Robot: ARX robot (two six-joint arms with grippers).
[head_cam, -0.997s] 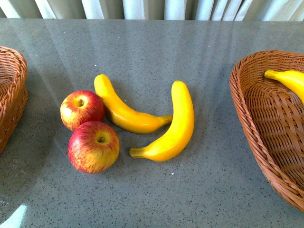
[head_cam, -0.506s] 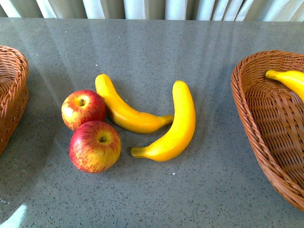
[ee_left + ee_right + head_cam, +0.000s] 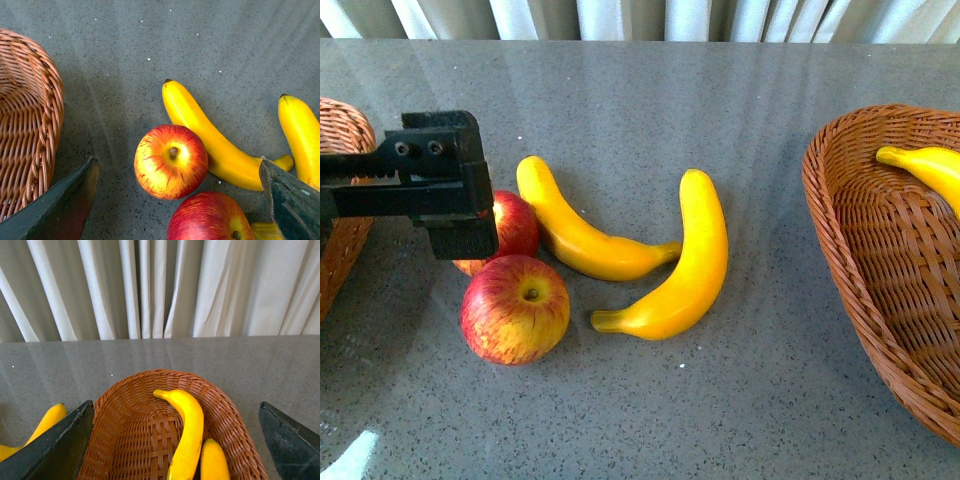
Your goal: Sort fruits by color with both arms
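Observation:
Two red apples streaked with yellow lie together on the grey table, the near one [image 3: 515, 310] in full view. The far apple [image 3: 518, 225] is partly hidden by my left gripper [image 3: 450, 200], which hangs open above it. In the left wrist view that apple [image 3: 171, 161] sits between the spread fingers [image 3: 65, 205], with the other apple [image 3: 209, 217] beside it. Two yellow bananas [image 3: 575, 230] [image 3: 685, 265] lie right of the apples. My right gripper [image 3: 175, 447] is open over the right basket [image 3: 135, 440], which holds two bananas [image 3: 187, 435] [image 3: 214, 462].
A wicker basket [image 3: 345, 200] stands at the table's left edge, close to the left gripper. The right wicker basket [image 3: 860, 260] shows one banana [image 3: 925, 170] in the front view. Pale curtains [image 3: 160, 285] hang behind the table's far edge.
My left gripper has come into the front view from the left and now covers part of the far apple. The fruits have not moved.

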